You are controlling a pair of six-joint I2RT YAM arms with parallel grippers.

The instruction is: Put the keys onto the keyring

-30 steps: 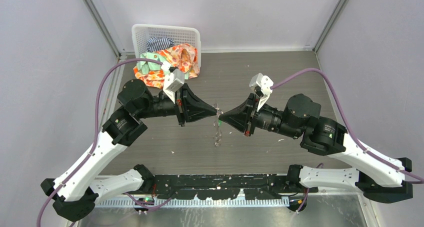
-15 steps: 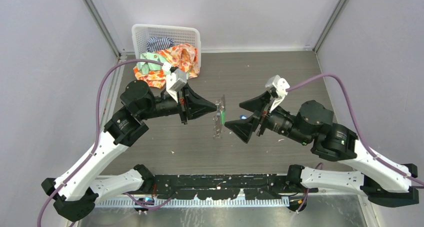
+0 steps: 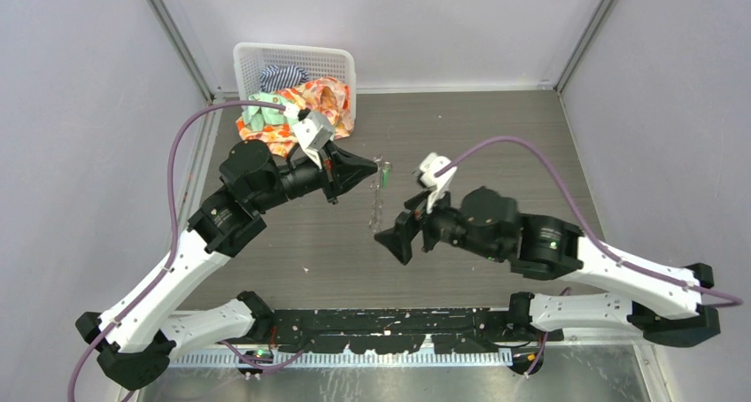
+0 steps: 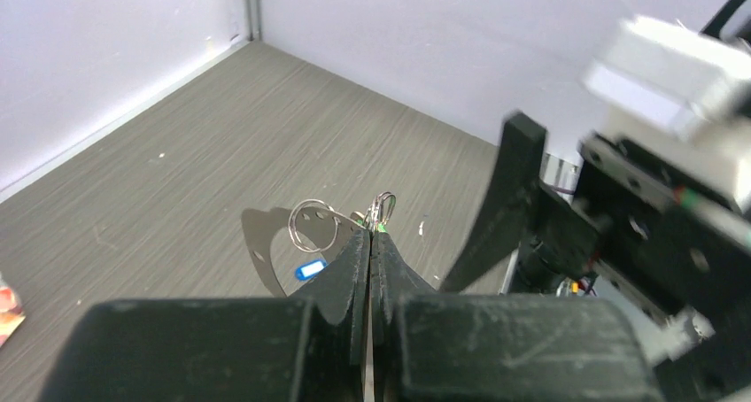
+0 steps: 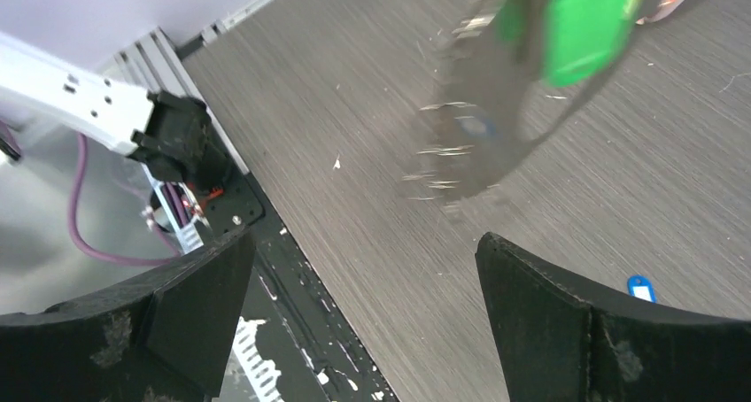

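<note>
The left fingers [image 4: 354, 265] are pinching the keyring [image 4: 313, 225], holding it above the tabletop [image 4: 177, 154]. The blurred green key [image 5: 584, 26] seems to be dangling from it. The right fingers [image 5: 549, 322] are gaping wide nearby, and the blue key [image 4: 310, 267] is lying on the tabletop.

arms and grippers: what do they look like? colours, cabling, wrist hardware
Matching pair. The left arm and right arm have white shell links and black round joints. A purple cable runs to each wrist, which carries a white camera box. The left gripper and right gripper have matte black wedge fingers, scuffed pale.
</note>
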